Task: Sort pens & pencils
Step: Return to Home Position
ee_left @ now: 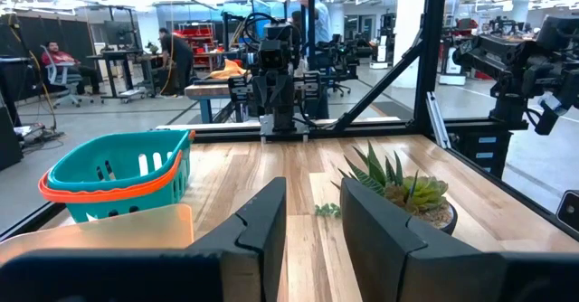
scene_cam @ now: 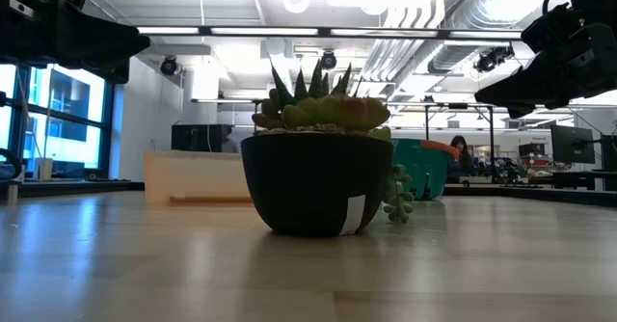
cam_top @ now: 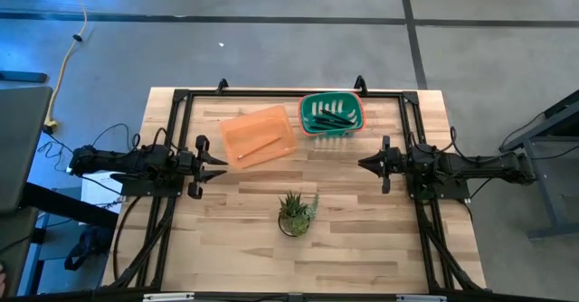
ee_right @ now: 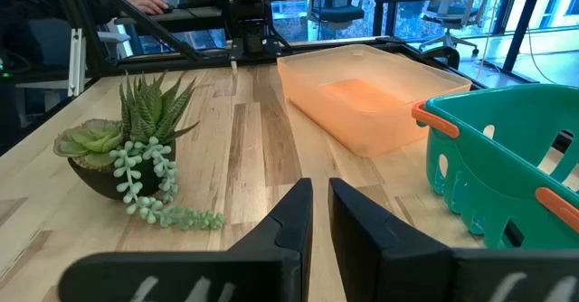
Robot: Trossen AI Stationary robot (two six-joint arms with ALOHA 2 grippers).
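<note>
The pens [cam_top: 331,117] lie in a loose dark heap inside the green basket [cam_top: 332,95], upper centre of the high view. One pencil rests in the orange tray [cam_top: 276,121] just left of it, though we can barely make it out against its floor. We judge both kinds light, stiff and smooth, apt to roll or pivot if nipped near an end, so we would take one across its middle, square to its length. The left gripper [cam_top: 222,158] hovers at the tray's left, fingers spread and empty. The right gripper [cam_top: 362,164] hangs below the basket, fingers drawn almost together, pinching nothing. A potted plant [cam_top: 297,213] stands lower centre on the table [cam_top: 362,248].
</note>
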